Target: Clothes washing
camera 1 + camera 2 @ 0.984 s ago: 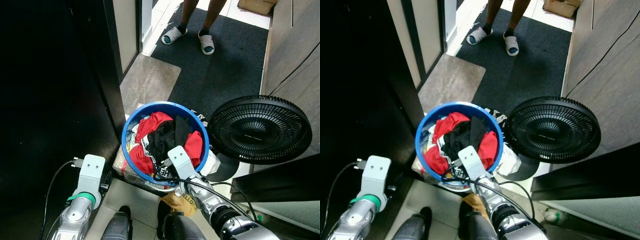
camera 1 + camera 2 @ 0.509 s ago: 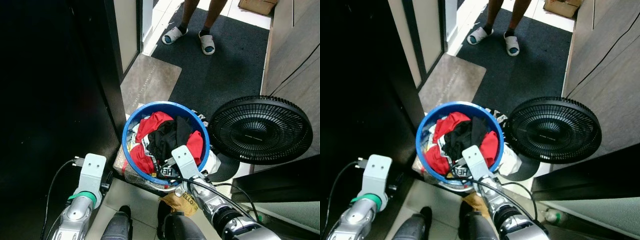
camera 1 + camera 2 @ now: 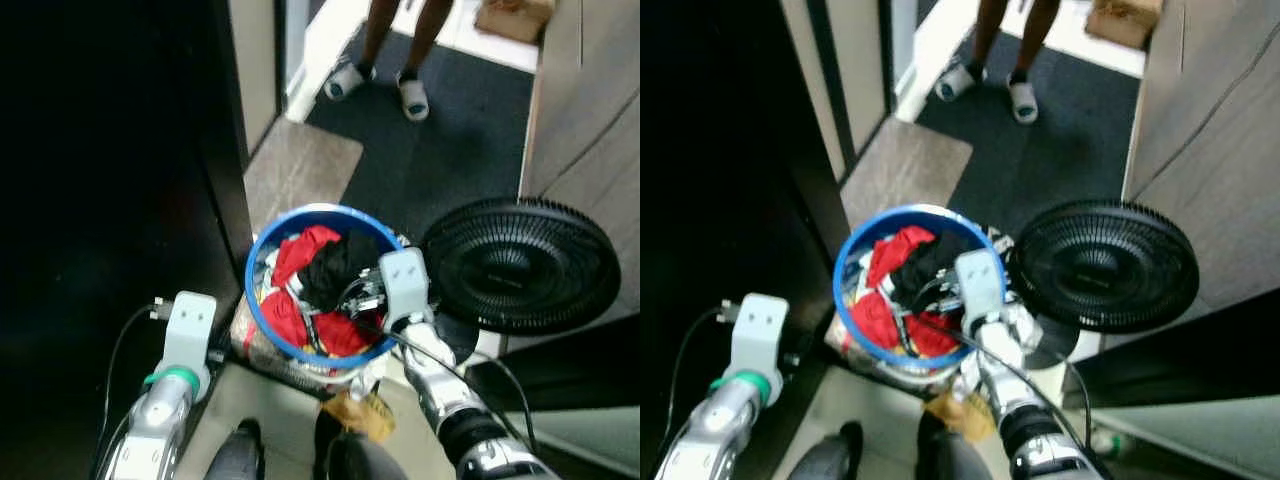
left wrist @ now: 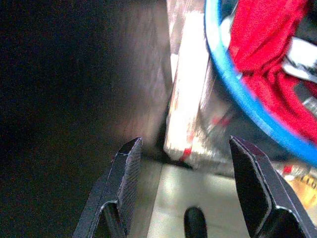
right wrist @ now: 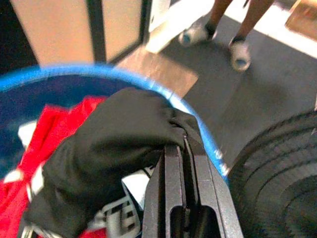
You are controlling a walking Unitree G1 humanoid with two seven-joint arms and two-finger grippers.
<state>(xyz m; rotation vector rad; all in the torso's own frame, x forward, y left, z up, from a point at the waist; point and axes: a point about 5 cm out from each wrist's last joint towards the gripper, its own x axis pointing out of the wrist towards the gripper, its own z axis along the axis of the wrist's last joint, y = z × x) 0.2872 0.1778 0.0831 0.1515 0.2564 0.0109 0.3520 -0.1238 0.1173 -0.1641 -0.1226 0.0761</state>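
Black garment [image 5: 114, 148], crumpled and soft, lies on top of red clothes [image 3: 300, 260] in the blue basket [image 3: 262, 262] on a wrapped box, left of a black fan [image 3: 520, 262]. The right gripper [image 5: 182, 148] has its fingers clenched on the garment's fold. Near left, the left gripper [image 4: 190, 186] hangs with fingers [image 4: 126, 173] released beside the basket. Far off, a person's sandalled feet [image 3: 380, 85] stand on dark carpet.

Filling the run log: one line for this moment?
right gripper: shut on black garment | bucket: clothes inside | left gripper: open, idle
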